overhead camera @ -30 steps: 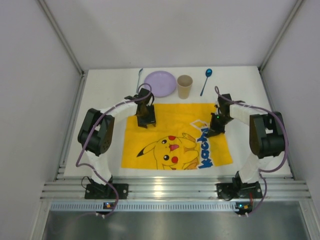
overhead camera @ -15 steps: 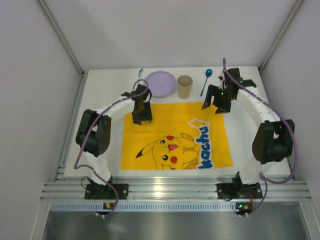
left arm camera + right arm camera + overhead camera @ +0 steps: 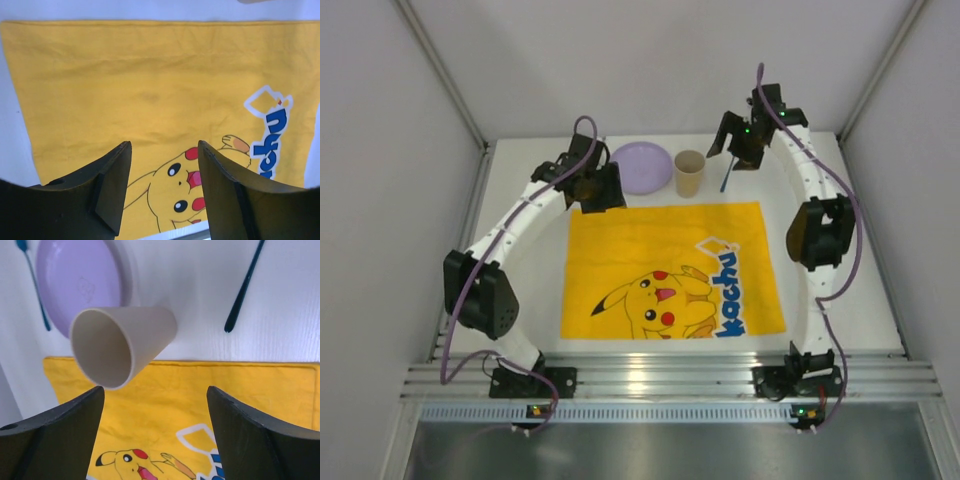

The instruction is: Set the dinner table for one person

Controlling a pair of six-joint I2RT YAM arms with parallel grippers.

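Dinner table (image 3: 535, 300): white and flat, filling the middle of the top view from the arm bases up to the back wall. Judged rigid, fixed and smooth. It is not a thing to grasp, only a surface to set on, and light items will likely slide on it if nudged.

Yellow Pikachu-print mat (image 3: 665, 270) lies flat at centre frame with nothing set on it yet. It is soft cloth, likely to ruck if dragged across.

Along the upper edge of the table, beyond the mat:
- purple plate (image 3: 642, 166)
- beige cup (image 3: 689, 173), upright just right of the plate (touching or not: cannot tell)
- dark blue spoon (image 3: 242, 290), right of the cup, its bowl hidden under the right arm in the top view
- a second thin utensil (image 3: 32, 285), at the plate's left side in the right wrist view

Left gripper (image 3: 162, 146): jaws parted, nothing between them, hovering over the mat's upper left part near the plate.

Right gripper (image 3: 154, 390): jaws spread wide and empty, above the spoon and cup at upper right.

Handling judgement:
- Plate looks light and stiff; take it at the rim.
- Cup looks light and thin-walled, possibly crushable; take it across the wall near mid-height.
- Spoon lies flat on the slick tabletop; pinch across the handle. Slip risk is highest here.
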